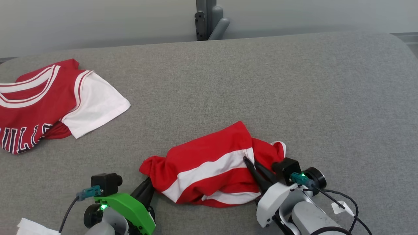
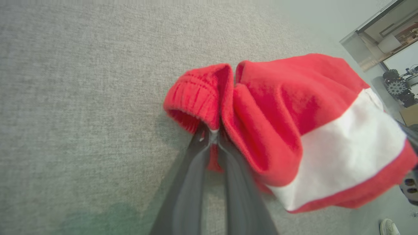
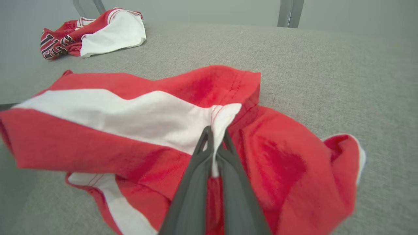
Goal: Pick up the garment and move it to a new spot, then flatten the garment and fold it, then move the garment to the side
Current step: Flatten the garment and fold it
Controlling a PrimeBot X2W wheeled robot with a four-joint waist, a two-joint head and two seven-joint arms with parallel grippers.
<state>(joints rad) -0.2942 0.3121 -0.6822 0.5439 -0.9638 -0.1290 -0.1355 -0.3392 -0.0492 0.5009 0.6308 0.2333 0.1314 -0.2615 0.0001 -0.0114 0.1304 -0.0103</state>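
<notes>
Head view: two garments; left hand [image 1: 148,186] and right hand [image 1: 250,161] both pinch the striped garment [image 1: 209,169]; jersey [image 1: 32,107] far left, tabletop [image 1: 310,98] open rightward.

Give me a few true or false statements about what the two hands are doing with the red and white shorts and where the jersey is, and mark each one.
1. The left hand is shut on the red ribbed end of the shorts. True.
2. The right hand is open above the cloth. False: it is shut on the edge of the white stripe.
3. The shorts lie spread flat. False: they are bunched and creased between the two hands.
4. The jersey lies apart from the shorts, at the far left of the table. True.
</notes>
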